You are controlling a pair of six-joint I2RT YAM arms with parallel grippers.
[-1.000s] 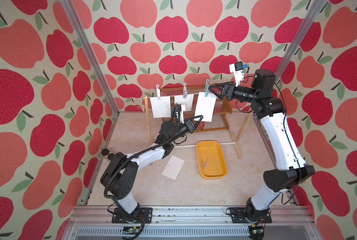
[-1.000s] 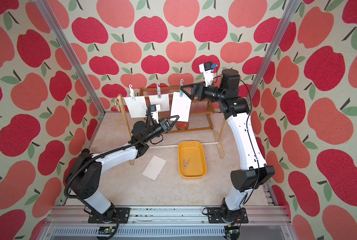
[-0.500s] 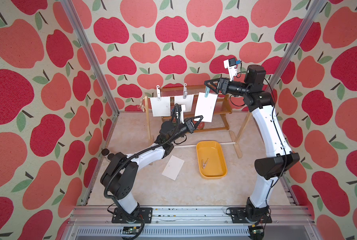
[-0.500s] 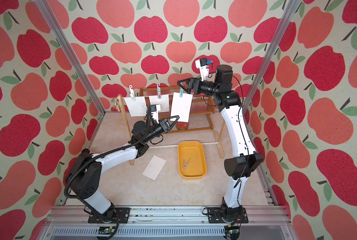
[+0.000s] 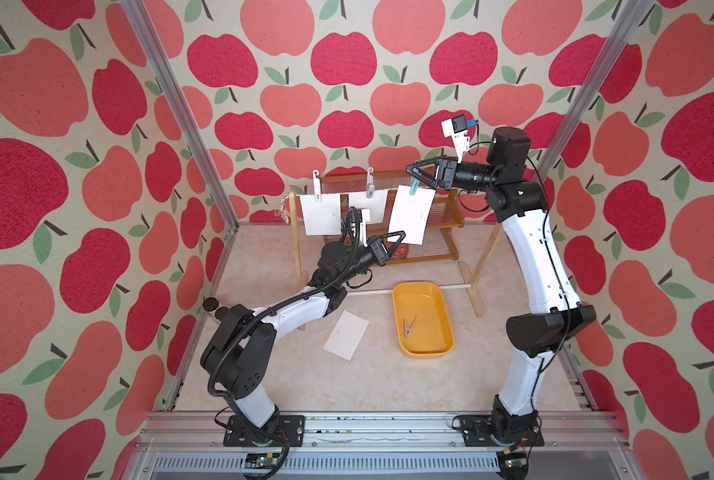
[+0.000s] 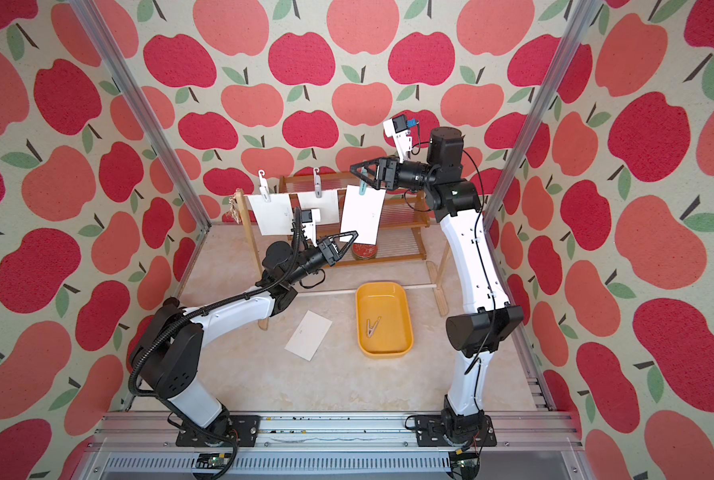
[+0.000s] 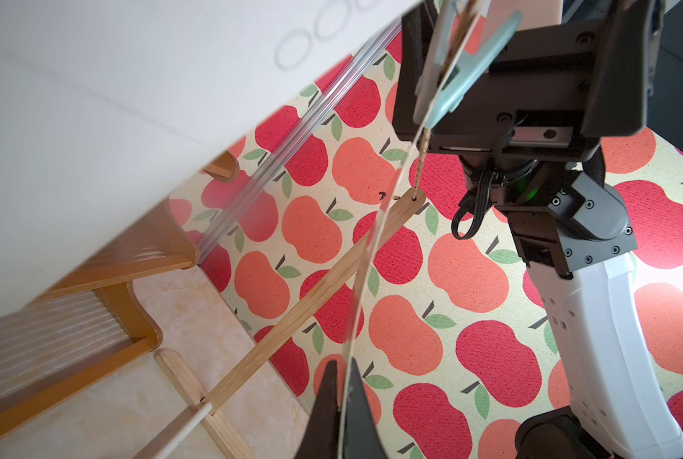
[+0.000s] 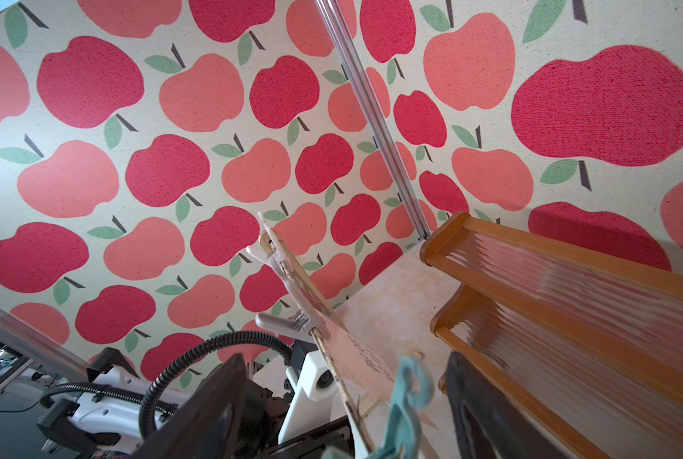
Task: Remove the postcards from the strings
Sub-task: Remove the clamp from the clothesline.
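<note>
The left hand (image 5: 402,237) is pinched together on the lower corner of a plain white rectangular paper postcard (image 5: 411,214) that hangs from the thin beige twisted string (image 7: 419,167). Above it, the right hand (image 5: 412,176) stands apart, a finger on either side of the teal plastic clothespin (image 5: 413,190) clipping this card's top edge. Two more white cards (image 5: 320,214) (image 5: 374,203) hang just beyond the left hand, and a fourth postcard (image 5: 345,334) lies on the table (image 5: 388,382) below it

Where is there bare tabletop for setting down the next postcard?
Bare: the wide strip between the loose card, tray and front rail; also between tray and right arm. Crowded: under the string, where left arm, hanging cards and shelf sit.
</note>
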